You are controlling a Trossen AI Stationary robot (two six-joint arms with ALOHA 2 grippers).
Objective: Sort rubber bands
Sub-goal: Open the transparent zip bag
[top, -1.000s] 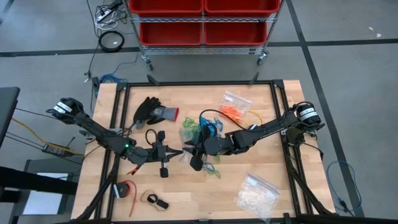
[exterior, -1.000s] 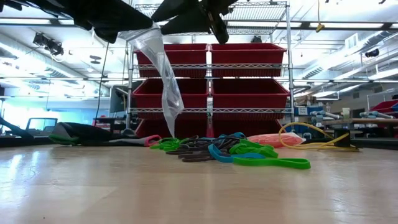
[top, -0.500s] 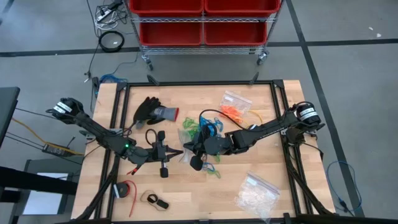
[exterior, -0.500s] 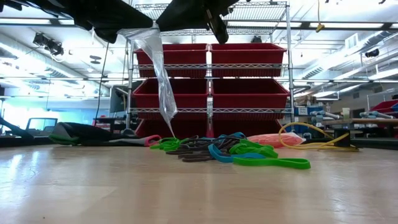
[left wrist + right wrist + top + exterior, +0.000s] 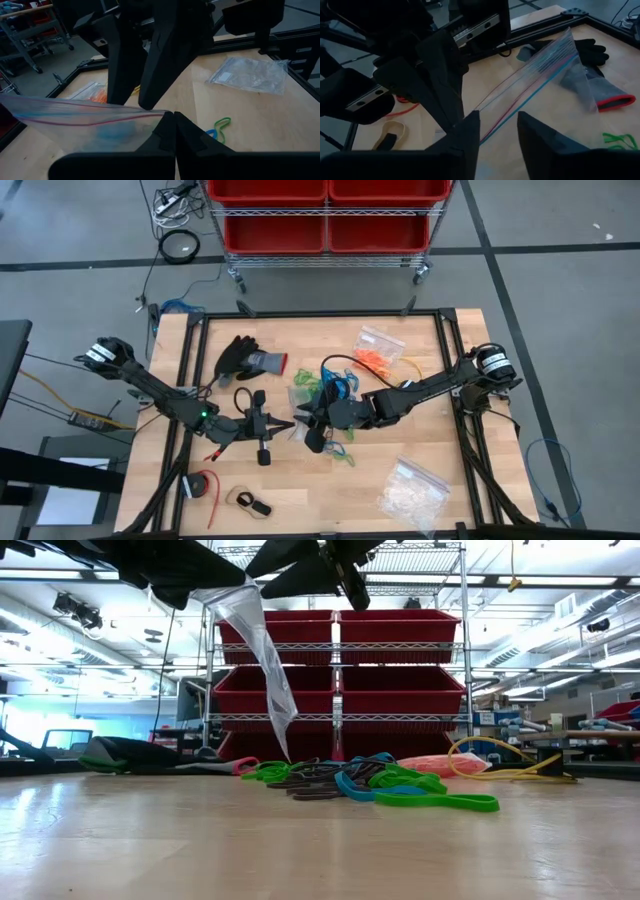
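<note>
rubber bands [image 5: 380,785] heaped | left fingers [image 5: 170,131] pinch clear bag [image 5: 255,650] | right fingers [image 5: 465,135] parted beside bag

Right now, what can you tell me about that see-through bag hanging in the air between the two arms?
The clear bag is thin, soft plastic with a zip strip at its mouth, lined red and blue. The left claw is shut on one edge of its mouth, holding it above the table. It hangs limp and tapers downward, its tip over the pile of rubber bands without clearly touching them. The right claw stands open at its rim. Something faintly bluish seems to lie inside.
</note>
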